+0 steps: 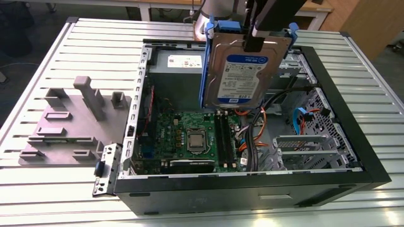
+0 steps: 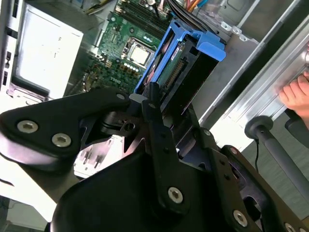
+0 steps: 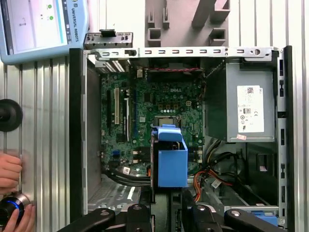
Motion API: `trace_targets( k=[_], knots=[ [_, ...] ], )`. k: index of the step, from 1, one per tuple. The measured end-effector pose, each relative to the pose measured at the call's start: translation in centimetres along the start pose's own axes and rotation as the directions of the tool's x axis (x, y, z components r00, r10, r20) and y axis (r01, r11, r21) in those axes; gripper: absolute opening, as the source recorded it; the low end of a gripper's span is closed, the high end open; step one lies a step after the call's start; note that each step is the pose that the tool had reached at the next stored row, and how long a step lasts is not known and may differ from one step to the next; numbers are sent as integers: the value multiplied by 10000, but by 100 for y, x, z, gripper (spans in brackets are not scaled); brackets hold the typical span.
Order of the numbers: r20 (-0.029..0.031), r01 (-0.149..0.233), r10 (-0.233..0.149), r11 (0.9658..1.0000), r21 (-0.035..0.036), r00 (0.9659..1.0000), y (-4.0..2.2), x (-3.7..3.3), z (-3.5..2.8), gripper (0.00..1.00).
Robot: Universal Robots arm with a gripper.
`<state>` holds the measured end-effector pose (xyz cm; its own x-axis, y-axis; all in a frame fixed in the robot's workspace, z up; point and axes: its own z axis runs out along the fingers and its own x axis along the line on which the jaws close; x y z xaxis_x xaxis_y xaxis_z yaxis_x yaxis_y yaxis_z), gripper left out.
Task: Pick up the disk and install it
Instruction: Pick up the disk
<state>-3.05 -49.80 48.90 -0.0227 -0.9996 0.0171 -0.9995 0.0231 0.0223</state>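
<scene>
Slatted metal counter (image 1: 63,198): carries every item listed.

Desktop computer case (image 1: 252,191): black, lying on its side on the counter, side panel off, interior facing up.

Grey fixture block (image 1: 69,127): moulded posts and slots, on the counter just beside the case, at the exterior view's left.

Power supply (image 3: 244,104): grey box with a white sticker, seated in a corner of the case.

Motherboard (image 1: 189,137): green, flat on the case floor next to the power supply, bare processor near its middle.

Disk (image 1: 243,78): silver hard drive with a white-and-blue label in a bright blue carrier. Held on end above the open case, over the motherboard and beside the power supply. Its lower edge touches nothing inside the case.

Gripper (image 2: 159,104): black linkage, jaws pinching the disk at its upper end, one on each flat face.

Hand (image 3: 9,174): resting on the counter outside the case, on a lit button.

Blue cable (image 1: 300,118): looped inside the case, near the drive bays.
</scene>
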Motion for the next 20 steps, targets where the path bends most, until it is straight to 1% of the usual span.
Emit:
trace_targets(
  k=[5, 6, 7, 11, 20],
  knots=[
    [-19, -1, 1, 10000, 0, 10000, -2, 108, 3, 35],
    [-39, -2, 2, 10000, 0, 10000, -5, 196, 5, 35],
    [-53, -2, 2, 10000, 1, 10000, -6, 249, 8, 35],
    [-83, -3, 3, 10000, 1, 10000, -8, 328, 9, 35],
    [-117, -6, 6, 10000, 3, 9999, -12, 532, 16, 35]
  ],
)
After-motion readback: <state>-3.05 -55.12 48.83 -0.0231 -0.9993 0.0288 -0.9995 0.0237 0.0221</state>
